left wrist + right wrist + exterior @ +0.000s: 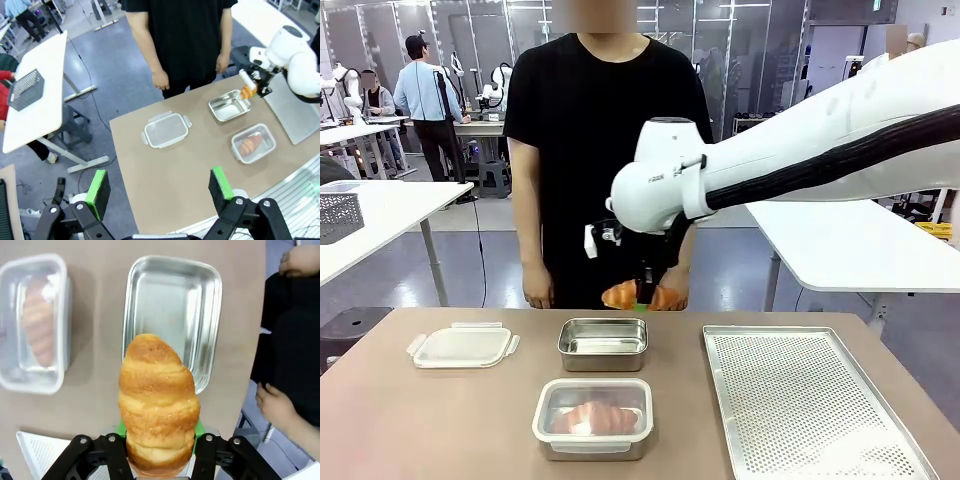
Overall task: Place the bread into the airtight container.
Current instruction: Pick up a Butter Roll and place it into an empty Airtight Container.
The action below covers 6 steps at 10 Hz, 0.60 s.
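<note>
The right gripper is clenched on the bread, a croissant-shaped roll, with the green pads pressing its middle from both sides and its tapered tip pointing away from the wrist. The bread is held in the air, clear of the surface, over or just beyond the open steel container, which is empty. Treat the bread as light, soft and flaky: it will likely dent or shed crust under hard pressure, and it offers little resistance to squeezing. Take hold across the width of the middle, as shown, with only enough force to prevent slipping. Align the long axis of the roll with the long side of the container, and release it low so it does not bounce or roll out. The clear lid lies apart to the left. A lidded container nearer the robot already holds a roll. The left gripper hangs released and empty, high above the surface
</note>
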{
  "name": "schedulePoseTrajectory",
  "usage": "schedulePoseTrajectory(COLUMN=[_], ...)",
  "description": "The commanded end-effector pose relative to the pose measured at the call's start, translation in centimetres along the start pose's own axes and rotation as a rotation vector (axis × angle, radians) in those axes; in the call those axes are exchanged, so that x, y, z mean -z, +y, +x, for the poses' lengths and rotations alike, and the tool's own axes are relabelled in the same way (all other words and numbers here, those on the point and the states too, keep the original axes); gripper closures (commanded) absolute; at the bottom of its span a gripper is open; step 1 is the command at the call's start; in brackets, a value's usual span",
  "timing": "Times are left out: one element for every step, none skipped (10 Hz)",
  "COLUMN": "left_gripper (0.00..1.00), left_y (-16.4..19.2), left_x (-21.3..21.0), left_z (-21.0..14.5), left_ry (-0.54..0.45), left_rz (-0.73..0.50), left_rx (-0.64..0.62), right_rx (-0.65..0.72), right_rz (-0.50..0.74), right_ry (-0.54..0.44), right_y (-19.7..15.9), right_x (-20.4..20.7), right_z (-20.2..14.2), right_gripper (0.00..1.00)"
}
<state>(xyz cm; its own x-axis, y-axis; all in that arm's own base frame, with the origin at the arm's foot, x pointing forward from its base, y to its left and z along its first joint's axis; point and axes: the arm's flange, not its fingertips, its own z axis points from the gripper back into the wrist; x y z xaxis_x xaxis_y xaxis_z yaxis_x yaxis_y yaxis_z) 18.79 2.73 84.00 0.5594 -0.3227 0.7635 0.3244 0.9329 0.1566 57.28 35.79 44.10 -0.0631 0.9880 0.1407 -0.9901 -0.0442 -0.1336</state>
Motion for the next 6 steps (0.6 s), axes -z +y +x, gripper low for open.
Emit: schedulePoseTrajectory(left_gripper=[0.00,0.00,0.00,0.00,0.00,0.00], left_y=[0.1,0.1,0.1,0.1,0.1,0.1], left_x=[0.0,0.0,0.0,0.0,0.0,0.0], left_z=[0.0,0.0,0.0,0.0,0.0,0.0], left_ry=[0.000,0.000,0.000,0.000,0.000,0.000], left_rz=[0.001,0.001,0.001,0.001,0.001,0.001], left_rx=[0.000,0.000,0.000,0.000,0.000,0.000], right_rx=[0.031,0.019,0.026,0.030,0.028,0.015], right_rz=[0.029,0.028,0.035,0.039,0.055,0.063], right_ry=[0.013,0.019,0.020,0.020,0.027,0.042], right_y=[-2.1,-2.3,-2.6,-2.9,-3.1,-3.3], right_x=[1.1,2.2,3.4,4.5,5.7,6.8], right_z=[2.6,3.7,4.6,5.1,5.7,6.2], right_gripper=[0.38,0.38,0.38,0.38,0.38,0.38])
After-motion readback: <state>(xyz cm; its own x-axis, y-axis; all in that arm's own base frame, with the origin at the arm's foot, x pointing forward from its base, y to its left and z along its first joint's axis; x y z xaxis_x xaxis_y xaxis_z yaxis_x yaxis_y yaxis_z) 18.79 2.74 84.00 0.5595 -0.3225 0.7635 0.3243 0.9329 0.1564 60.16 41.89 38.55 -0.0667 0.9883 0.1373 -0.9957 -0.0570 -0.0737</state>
